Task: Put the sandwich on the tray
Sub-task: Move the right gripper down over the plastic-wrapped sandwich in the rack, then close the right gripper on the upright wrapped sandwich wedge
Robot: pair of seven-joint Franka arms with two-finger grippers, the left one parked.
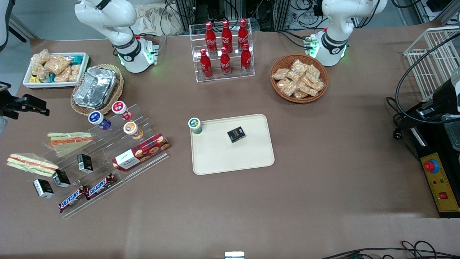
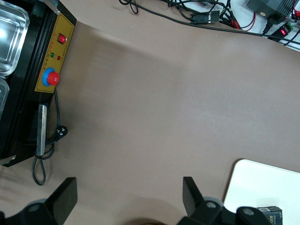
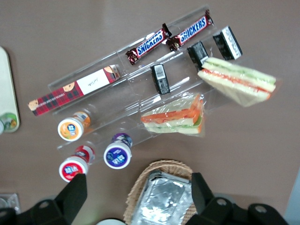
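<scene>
Sandwich point(image 1: 31, 164) lies at the desk's working-arm end; gripper point(image 3: 136, 187) hovers wide open, empty — it is well clear of the orange-banded wedge point(image 1: 68, 139) beside it.

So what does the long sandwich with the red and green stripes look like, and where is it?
The sandwich is a long wedge in clear, shiny wrap: cream-white bread with a thin red-orange stripe and pale green layers. It lies flat on its side on the clear plastic display stand, at the working arm's end of the table, nearer the front camera than the sandwich with the broad orange band. Nothing holds it; the gripper hangs open above the foil container, well apart from it.
</scene>
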